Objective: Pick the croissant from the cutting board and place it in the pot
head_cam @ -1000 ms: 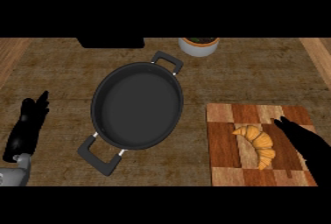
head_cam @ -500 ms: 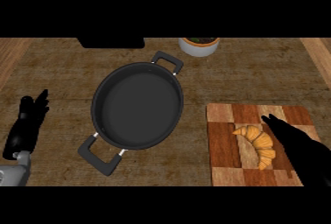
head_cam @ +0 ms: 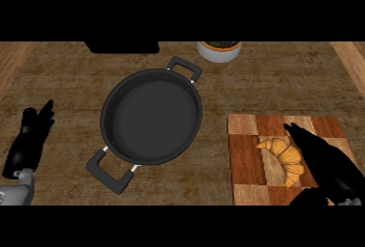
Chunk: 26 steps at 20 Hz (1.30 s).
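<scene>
**Hand closes in on croissant**

Brown worktop (head_cam: 285, 87): the croissant (head_cam: 284, 160) lies on the cutting board (head_cam: 249, 159) near the right edge, untouched. Just beside it the right hand (head_cam: 324, 159) has straight, unclasped fingers, apparently lining up a grasp. At centre the pot (head_cam: 151, 118) waits empty. By the left edge the left hand (head_cam: 32, 140) rests open.
</scene>
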Available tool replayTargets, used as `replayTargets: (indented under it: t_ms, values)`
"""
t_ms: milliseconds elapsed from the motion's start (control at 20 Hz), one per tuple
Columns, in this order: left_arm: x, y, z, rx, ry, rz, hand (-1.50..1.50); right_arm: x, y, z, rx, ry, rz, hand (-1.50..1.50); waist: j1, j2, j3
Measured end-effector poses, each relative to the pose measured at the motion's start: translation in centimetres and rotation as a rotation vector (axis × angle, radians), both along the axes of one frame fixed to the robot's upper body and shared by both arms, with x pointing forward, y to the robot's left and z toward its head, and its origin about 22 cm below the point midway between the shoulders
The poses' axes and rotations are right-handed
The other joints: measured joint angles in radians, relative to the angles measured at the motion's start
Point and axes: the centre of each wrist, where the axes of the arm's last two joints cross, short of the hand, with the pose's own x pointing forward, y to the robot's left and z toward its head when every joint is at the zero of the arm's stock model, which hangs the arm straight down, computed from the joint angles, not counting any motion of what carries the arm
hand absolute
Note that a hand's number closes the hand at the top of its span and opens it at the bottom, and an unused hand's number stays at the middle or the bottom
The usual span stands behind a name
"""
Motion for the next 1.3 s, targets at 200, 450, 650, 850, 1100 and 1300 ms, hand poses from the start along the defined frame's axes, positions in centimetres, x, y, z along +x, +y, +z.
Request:
replayTargets:
  t_ms: [200, 450, 650, 850, 1100, 1300]
  values:
    - [-0.1, 0.2, 0.1, -0.003, -0.001, 0.001, 0.0, 1.0, -0.6, -1.3, 0.006, -0.004, 0.002, -1.5, 0.0, 0.0, 0.0]
    - [-0.3, 0.3, -0.4, 0.003, 0.001, 0.004, 0.0, 1.6, -0.5, -2.9, -0.008, -0.013, 0.006, -1.5, -0.001, 0.0, 0.0]
    - [0.1, 0.1, -1.0, 0.005, 0.002, 0.005, 0.0, 1.8, -0.3, -3.1, -0.034, 0.009, -0.009, -1.5, -0.002, 0.0, 0.0]
    - [-0.2, 0.1, -0.3, 0.0, -0.003, 0.003, 0.0, 2.5, -0.7, -3.9, -0.036, 0.039, -0.02, -1.5, -0.001, 0.0, 0.0]
    - [0.1, 0.2, -0.1, -0.001, -0.002, 0.003, 0.0, 2.8, -0.7, -5.2, -0.03, 0.056, -0.03, -1.5, -0.001, 0.0, 0.0]
    - [0.1, 0.4, 0.2, 0.001, -0.003, 0.001, 0.0, 3.3, -0.9, -6.7, -0.017, 0.074, -0.036, -1.5, -0.001, 0.0, 0.0]
